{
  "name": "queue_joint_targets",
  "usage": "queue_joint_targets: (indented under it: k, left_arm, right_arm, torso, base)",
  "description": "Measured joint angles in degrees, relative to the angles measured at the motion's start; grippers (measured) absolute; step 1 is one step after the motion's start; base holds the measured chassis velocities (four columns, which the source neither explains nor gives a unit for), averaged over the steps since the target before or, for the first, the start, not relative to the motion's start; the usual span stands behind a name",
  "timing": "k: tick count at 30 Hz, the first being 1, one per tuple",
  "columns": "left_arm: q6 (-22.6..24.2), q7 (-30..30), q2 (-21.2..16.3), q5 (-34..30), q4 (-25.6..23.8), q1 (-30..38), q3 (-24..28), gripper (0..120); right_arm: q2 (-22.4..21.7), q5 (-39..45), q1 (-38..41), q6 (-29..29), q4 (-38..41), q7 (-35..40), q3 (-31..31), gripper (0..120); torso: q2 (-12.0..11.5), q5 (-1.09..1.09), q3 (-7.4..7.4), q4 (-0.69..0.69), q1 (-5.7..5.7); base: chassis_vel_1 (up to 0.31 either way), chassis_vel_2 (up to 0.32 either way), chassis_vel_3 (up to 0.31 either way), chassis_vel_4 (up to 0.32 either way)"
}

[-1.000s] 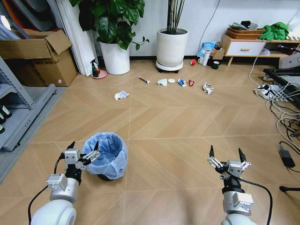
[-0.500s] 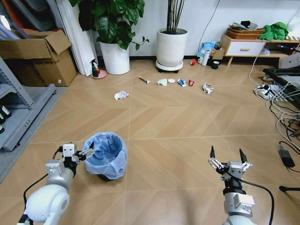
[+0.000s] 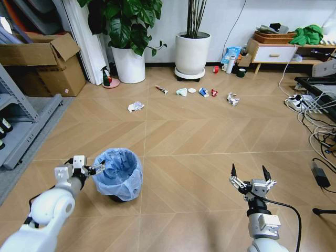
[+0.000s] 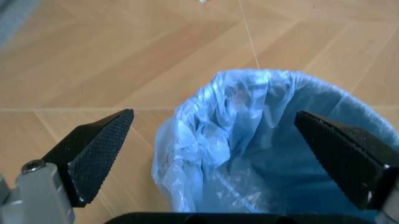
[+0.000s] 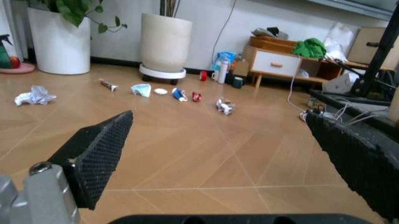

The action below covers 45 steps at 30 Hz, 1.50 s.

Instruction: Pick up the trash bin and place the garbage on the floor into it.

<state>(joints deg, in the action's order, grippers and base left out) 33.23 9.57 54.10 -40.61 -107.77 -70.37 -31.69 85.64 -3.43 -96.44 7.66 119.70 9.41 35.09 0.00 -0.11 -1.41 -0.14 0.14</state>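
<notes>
Left gripper [image 3: 94, 169] at trash bin [image 3: 118, 174] rim, jaws spread, one finger outside liner, other over opening. Bin on floor [image 3: 184, 136] near robot's left side. Risk: jaws pinch only thin blue bag [image 4: 237, 140], not rim; bag slips, bin tips or drops on lift. Right gripper [image 3: 248, 174] idle at right, jaws spread. Garbage [image 3: 202, 92] well apart, far across floor near white pot [image 3: 192, 52]; carried bin may swing on way.

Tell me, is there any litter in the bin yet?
No. The bin shows just its blue bag inside, and the litter lies on the floor.
</notes>
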Motion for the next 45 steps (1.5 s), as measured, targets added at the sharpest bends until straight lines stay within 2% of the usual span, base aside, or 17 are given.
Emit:
queue_joint_targets:
  k: [2,6,14,23,29,32,35,37,39,41,43,45]
  left_arm:
    - [0.98,-0.71,-0.65,-1.11,1.33,1.16,0.41,100]
    - [3.66,-1.88,-1.76,-4.24,8.59,6.88,4.21,100]
    - [4.24,-3.87,-1.96,-3.57,15.63,13.21,8.89,100]
    - [4.31,-7.24,-2.47,-0.16,20.13,15.31,10.37,100]
    - [4.07,-9.71,-2.57,2.42,20.76,14.80,10.35,98]
    - [3.97,-10.27,-2.58,2.67,21.19,14.37,10.29,93]
    - [3.99,-10.83,-2.77,2.80,21.60,14.08,10.21,77]
    - [3.99,-10.84,-2.77,2.93,21.69,14.07,10.21,73]
    - [3.99,-11.21,-2.78,3.46,22.13,14.04,10.24,61]
    - [3.99,-11.32,-2.79,3.60,22.24,14.03,10.27,59]
    - [3.86,-11.64,-2.79,4.31,22.60,13.97,10.44,48]
    - [3.76,-11.77,-2.79,4.53,22.66,13.89,10.47,44]
  right_arm:
    - [0.15,-0.07,0.08,-0.01,-0.27,0.02,-0.06,100]
    - [0.46,-0.14,0.04,-0.13,-0.51,0.09,0.23,100]
    - [0.98,-0.13,-0.17,-0.11,-0.94,0.20,0.88,100]
    - [1.72,-0.44,0.23,0.02,-1.68,0.22,0.71,100]
    - [1.56,-0.41,0.26,0.06,-1.78,0.24,0.87,100]
    - [1.61,-0.40,0.27,0.11,-1.78,0.26,0.90,100]
    - [1.79,-0.42,0.24,0.25,-1.81,0.27,0.88,100]
    - [1.81,-0.43,0.24,0.29,-1.84,0.27,0.87,100]
    - [1.85,-0.53,0.23,0.38,-1.93,0.28,0.82,100]
    - [1.85,-0.56,0.24,0.39,-1.94,0.27,0.81,100]
    - [1.80,-0.57,0.26,0.40,-1.96,0.28,0.79,100]
    - [1.77,-0.56,0.25,0.40,-1.96,0.27,0.79,100]
  torso:
    - [0.00,0.00,0.00,-0.02,0.00]
    - [0.00,0.00,0.00,0.00,0.00]
    - [0.00,0.00,0.00,-0.01,0.00]
    - [0.00,0.00,0.00,-0.01,0.00]
    - [0.00,0.00,0.00,-0.01,0.00]
    - [0.00,0.00,0.00,-0.01,0.00]
    - [0.00,0.01,0.00,-0.01,0.00]
    - [0.00,0.01,0.01,-0.01,0.00]
    - [0.00,0.00,0.01,-0.01,0.00]
    - [0.00,0.01,0.01,-0.01,0.00]
    - [0.00,0.03,0.01,-0.01,-0.01]
    - [0.00,0.04,0.01,0.00,-0.01]
  base:
    - [0.000,0.000,0.000,0.000]
    - [0.000,0.000,0.000,0.000]
    - [0.000,0.000,0.000,0.000]
    - [0.000,0.000,0.000,0.000]
    - [0.000,0.000,0.000,0.000]
    - [0.000,0.000,0.000,0.000]
    - [0.000,0.000,0.000,0.000]
    - [0.000,0.000,0.000,0.000]
    - [0.000,0.000,0.000,0.000]
    - [0.000,0.000,0.000,0.000]
    - [0.000,0.000,0.000,0.000]
    - [0.000,0.000,0.000,0.000]
